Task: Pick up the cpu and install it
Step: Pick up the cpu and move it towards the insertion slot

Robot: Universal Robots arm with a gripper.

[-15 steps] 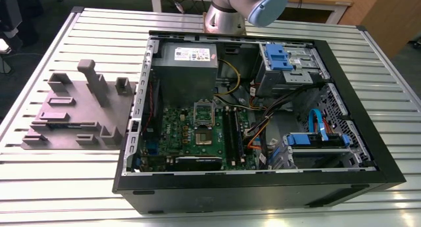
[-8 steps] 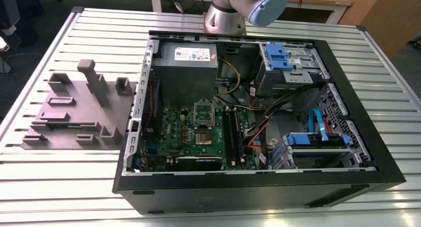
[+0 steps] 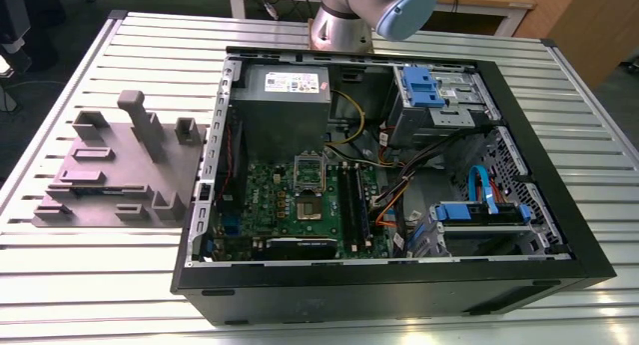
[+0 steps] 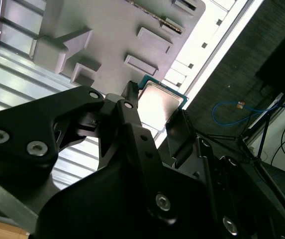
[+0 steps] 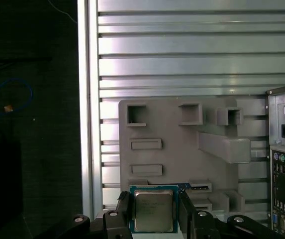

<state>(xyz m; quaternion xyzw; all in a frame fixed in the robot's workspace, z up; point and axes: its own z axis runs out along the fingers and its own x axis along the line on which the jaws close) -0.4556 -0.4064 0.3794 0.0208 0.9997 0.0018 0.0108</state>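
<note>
Exterior view, from its left: a grey fixture block sits on the slatted table, just beside the open computer case. Inside the case I see the grey box at the far wall. Nearer the camera is the green motherboard with its socket, then the long black memory slots. Blue drive brackets sit toward the exterior view's right. The arm rises out of frame behind the case.

In the first wrist view the gripper is clamped on the cpu, a finger against each opposite edge. The silvery top faces the camera, with the fixture block behind it. The second wrist view shows the same grip.
</note>
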